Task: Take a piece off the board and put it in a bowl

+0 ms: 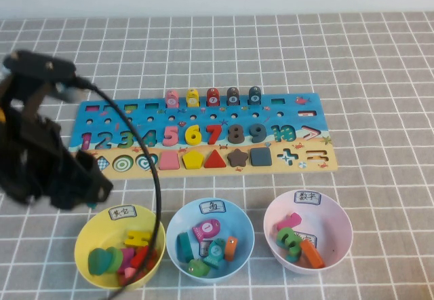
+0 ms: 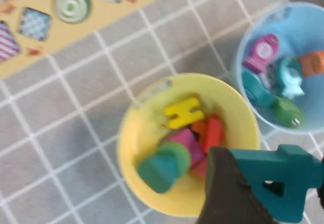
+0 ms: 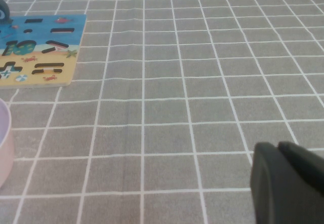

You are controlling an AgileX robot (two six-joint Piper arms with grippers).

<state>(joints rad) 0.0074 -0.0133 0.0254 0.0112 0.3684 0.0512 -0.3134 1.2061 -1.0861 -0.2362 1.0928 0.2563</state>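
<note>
My left gripper (image 2: pixel 276 193) is shut on the piece (image 2: pixel 283 176), a teal-green wooden "4", and holds it in the air by the far edge of the yellow bowl (image 2: pixel 132 133). In the high view that gripper (image 1: pixel 81 188) hangs at the left, in front of the board (image 1: pixel 285 113) and above the yellow bowl (image 1: pixel 87 235); the piece is hidden there. The pink bowl (image 1: pixel 339 212) stands at the front right with several pieces in it. My right gripper (image 3: pixel 277 148) is shut and empty above bare table right of the pink bowl's rim (image 3: pixel 3 143).
A light blue bowl (image 1: pixel 178 222) with several pieces stands between the yellow and pink bowls. The board carries coloured numerals, shapes and pegs. A black cable (image 1: pixel 152 171) arcs from the left arm over the board's left part and the yellow bowl.
</note>
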